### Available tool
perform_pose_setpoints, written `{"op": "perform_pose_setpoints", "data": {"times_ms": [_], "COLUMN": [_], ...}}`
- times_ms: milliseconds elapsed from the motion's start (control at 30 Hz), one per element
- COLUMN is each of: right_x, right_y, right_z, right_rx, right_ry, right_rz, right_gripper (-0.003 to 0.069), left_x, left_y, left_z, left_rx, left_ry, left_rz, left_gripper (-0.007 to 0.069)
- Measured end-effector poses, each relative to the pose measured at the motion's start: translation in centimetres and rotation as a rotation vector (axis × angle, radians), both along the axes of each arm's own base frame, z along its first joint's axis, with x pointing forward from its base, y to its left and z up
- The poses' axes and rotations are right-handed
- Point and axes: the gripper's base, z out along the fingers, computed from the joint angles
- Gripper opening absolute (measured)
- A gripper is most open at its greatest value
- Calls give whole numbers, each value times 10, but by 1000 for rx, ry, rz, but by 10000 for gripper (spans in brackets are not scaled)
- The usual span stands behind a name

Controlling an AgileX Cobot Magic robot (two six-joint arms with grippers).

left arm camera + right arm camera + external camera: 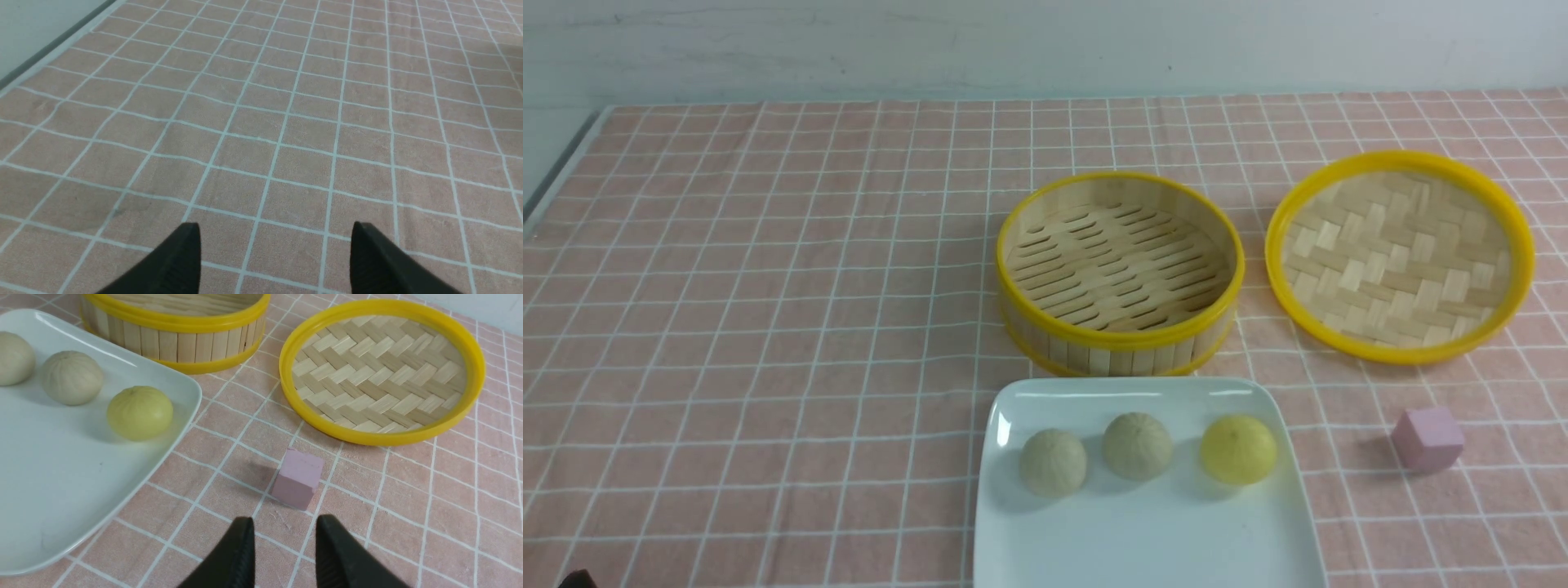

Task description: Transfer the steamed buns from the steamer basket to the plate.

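You look finished: all three steamed buns sit in a row on the plate at the table's near edge, the steamer basket just behind it is empty, and your left hand and right hand are both released, gripping nothing.

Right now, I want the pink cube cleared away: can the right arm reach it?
Probably yes: the pink cube sits alone on the cloth just ahead of the right gripper, whose jaws stand apart, empty.
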Motion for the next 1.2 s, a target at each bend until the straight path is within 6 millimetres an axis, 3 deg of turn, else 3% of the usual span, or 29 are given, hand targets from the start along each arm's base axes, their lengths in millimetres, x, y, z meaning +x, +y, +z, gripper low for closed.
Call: {"op": "perform_pose_setpoints", "data": {"times_ms": [1200], "right_x": [0], "right_y": [0], "right_z": [0], "right_rx": [0], "right_ry": [0], "right_rz": [0], "right_gripper": [239], "left_x": [0], "left_y": [-2], "left_z": [0], "left_rx": [-2], "left_ry": [-1], "left_rz": [-41], "left_gripper": [494]}}
